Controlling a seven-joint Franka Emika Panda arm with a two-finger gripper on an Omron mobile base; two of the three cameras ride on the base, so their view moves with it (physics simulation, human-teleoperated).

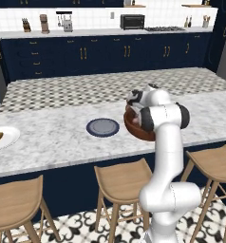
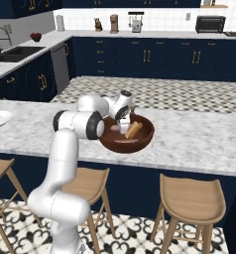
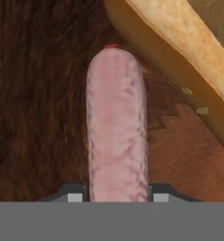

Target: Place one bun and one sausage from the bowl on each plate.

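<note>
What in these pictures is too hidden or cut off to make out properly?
- Bowl: left base view, the arm covers most of it.
- Gripper: hand view, the fingertips flank the sausage; whether they touch it is unclear.
- Bun: hand view, cut off by the edges.
- White plate: left base view, cut off at the left edge.

arm [image 1: 164, 142] over bowl [image 1: 134, 128], blue-grey plate [image 1: 102, 127] beside

Marble island counter [image 1: 58, 137] w/ wooden stools [image 1: 122, 178] tucked along its near side. Patterned tile floor [image 1: 110, 85] beyond. Back wall – navy cabinets [image 1: 105, 54], toaster oven [image 1: 132, 21], stovetop [image 1: 164, 29], knife block [image 1: 25, 24]. Sink [image 2: 13, 51] & red bowl [image 2: 36, 36] – far left counter.
</note>
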